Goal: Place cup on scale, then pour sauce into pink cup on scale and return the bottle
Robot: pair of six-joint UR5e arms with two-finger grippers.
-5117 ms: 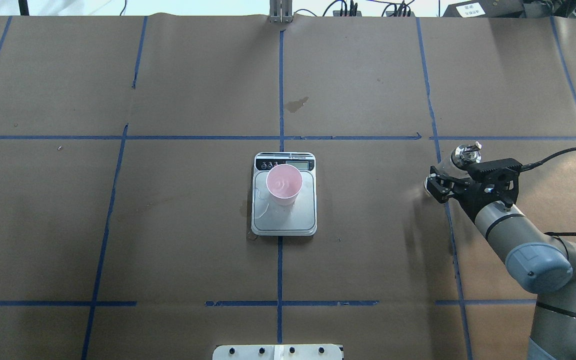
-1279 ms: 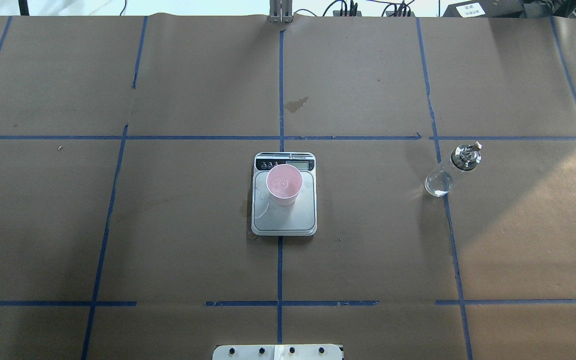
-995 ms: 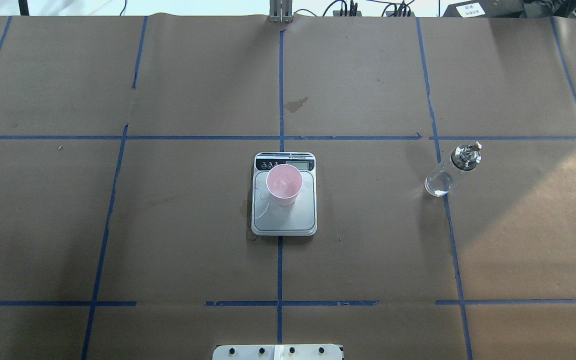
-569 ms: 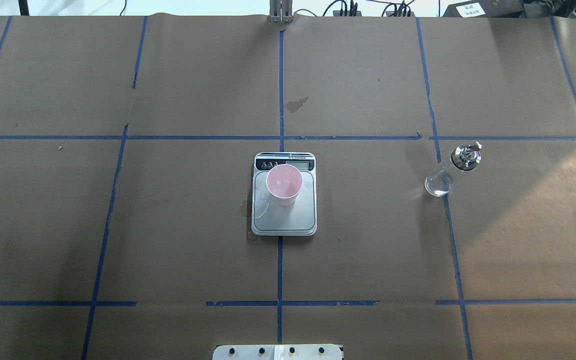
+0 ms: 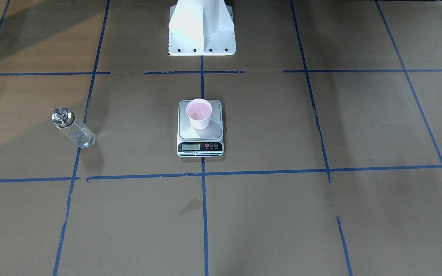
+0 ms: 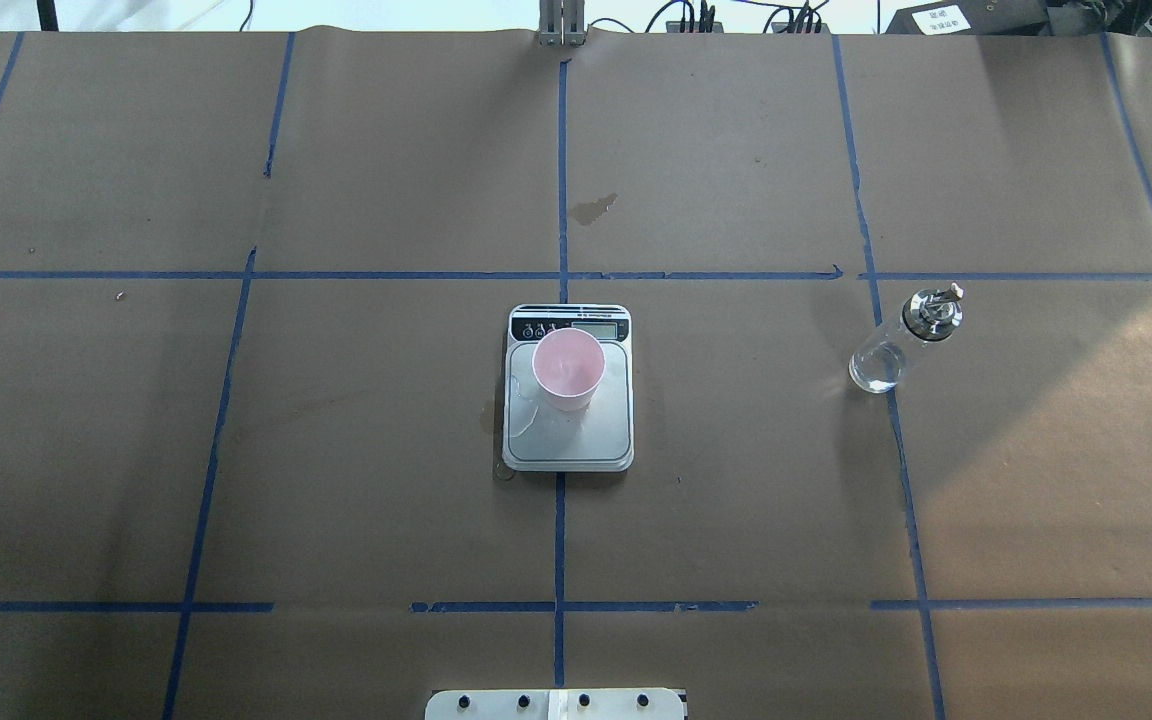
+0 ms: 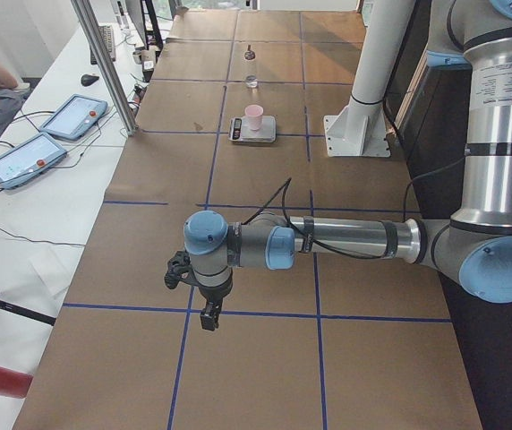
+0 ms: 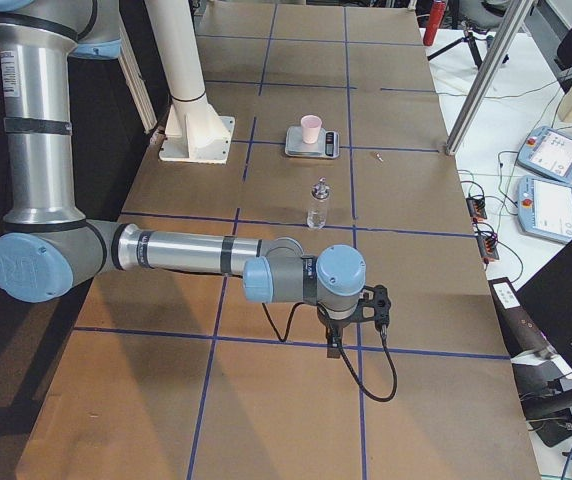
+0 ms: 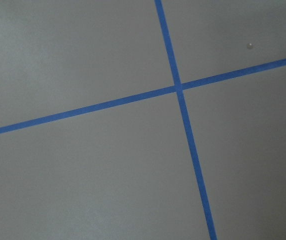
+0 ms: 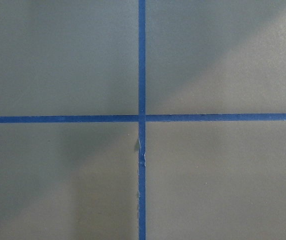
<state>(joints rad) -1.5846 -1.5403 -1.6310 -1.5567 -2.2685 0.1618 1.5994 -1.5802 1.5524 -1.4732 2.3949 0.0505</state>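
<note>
The pale pink cup (image 6: 568, 368) stands upright on the scale (image 6: 568, 445) at the table's centre; both also show in the front view, the cup (image 5: 199, 113) on the scale (image 5: 200, 147). The clear glass bottle (image 6: 894, 347) with its silver spout stands alone on the paper to the right, also in the front view (image 5: 73, 128). Neither gripper is near them. My left gripper (image 7: 204, 309) hangs over bare paper far from the scale; my right gripper (image 8: 334, 338) does the same at the other end. I cannot tell whether either is open or shut.
Brown paper with a blue tape grid covers the table. The white robot base (image 5: 202, 27) stands on the near side of the scale. A small dark stain (image 6: 594, 208) lies beyond the scale. Both wrist views show only paper and crossing tape lines.
Five seconds ago my right gripper stood around the bottle; it has since left the overhead view and the bottle stands alone. Nothing on the table has moved in the last second.
</note>
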